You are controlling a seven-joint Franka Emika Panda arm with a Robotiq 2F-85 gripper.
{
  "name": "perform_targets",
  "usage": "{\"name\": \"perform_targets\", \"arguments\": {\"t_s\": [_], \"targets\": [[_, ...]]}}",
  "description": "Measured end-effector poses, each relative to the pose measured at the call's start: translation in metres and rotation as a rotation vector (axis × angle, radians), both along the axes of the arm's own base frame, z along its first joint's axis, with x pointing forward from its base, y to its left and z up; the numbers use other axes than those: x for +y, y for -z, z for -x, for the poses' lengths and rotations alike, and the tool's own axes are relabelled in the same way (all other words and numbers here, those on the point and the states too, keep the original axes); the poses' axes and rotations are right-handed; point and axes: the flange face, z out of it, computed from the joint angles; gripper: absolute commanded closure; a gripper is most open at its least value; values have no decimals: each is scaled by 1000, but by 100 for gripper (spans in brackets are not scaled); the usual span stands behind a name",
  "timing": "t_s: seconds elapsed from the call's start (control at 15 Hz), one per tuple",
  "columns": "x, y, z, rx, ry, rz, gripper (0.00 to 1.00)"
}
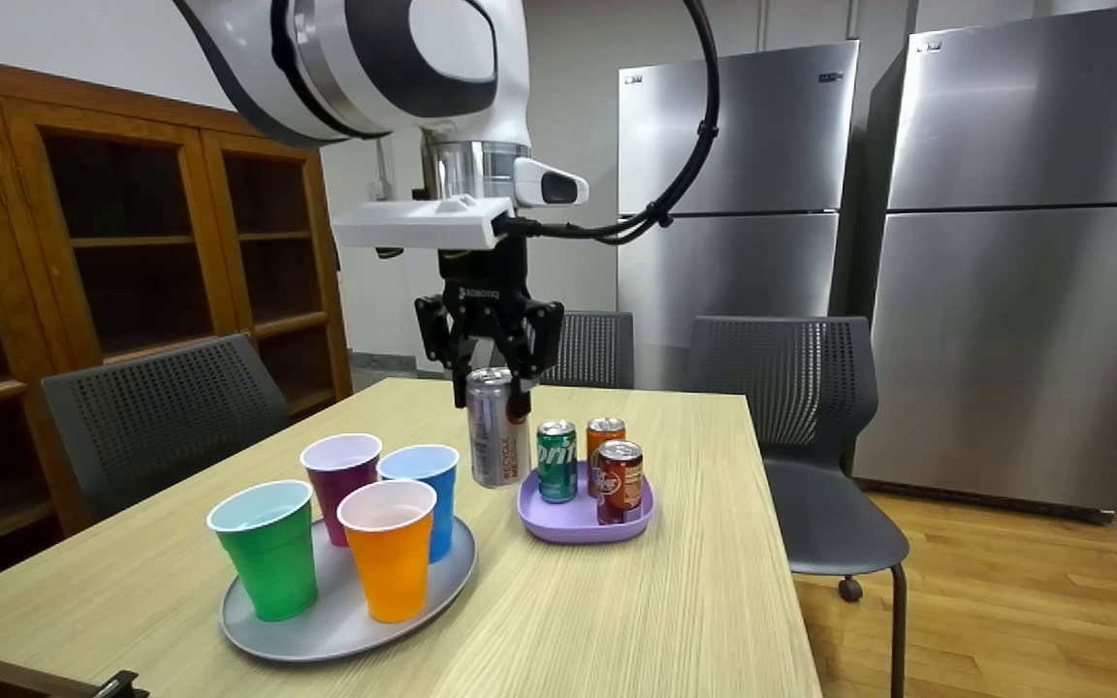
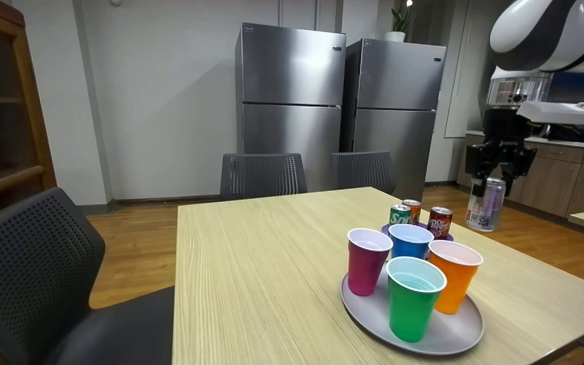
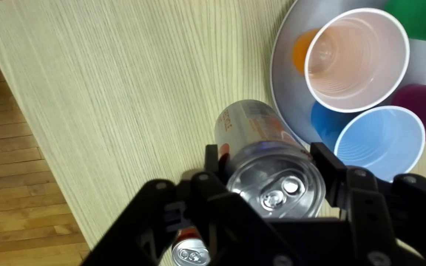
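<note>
While the claw (image 1: 491,391) grips a can (image 1: 498,444), cups (image 1: 391,564) and tray (image 1: 573,531) sit nearby.

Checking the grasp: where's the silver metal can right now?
Silver can: clamped in the black gripper; in an exterior view it shows left of centre, between the blue plastic cup and green Sprite can.

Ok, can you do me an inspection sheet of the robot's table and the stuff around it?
Surface: flat, pale wood-grain table; no spill seen.
Things in use: tall silver metal can, held up off the table.
Clutter: green plastic cup, orange plastic cup, blue plastic cup and maroon plastic cup, upright on a round grey plate; small green metal can, orange metal can and dark-red metal can on a rounded purple tray.
Grip: black two-fingered hand, closed on the silver can.
Cables: black cable, looped up high.
Surroundings: two steel fridges, dark grey chairs, brown wooden cabinet.
</note>
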Motion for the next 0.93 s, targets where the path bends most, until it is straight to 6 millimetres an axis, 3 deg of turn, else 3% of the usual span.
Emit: {"name": "perform_targets", "arguments": {"t_s": [0.4, 0.93], "targets": [[-7, 31, -13, -1, 4, 20, 62], [-18, 54, -45, 2, 5, 42, 62]]}}
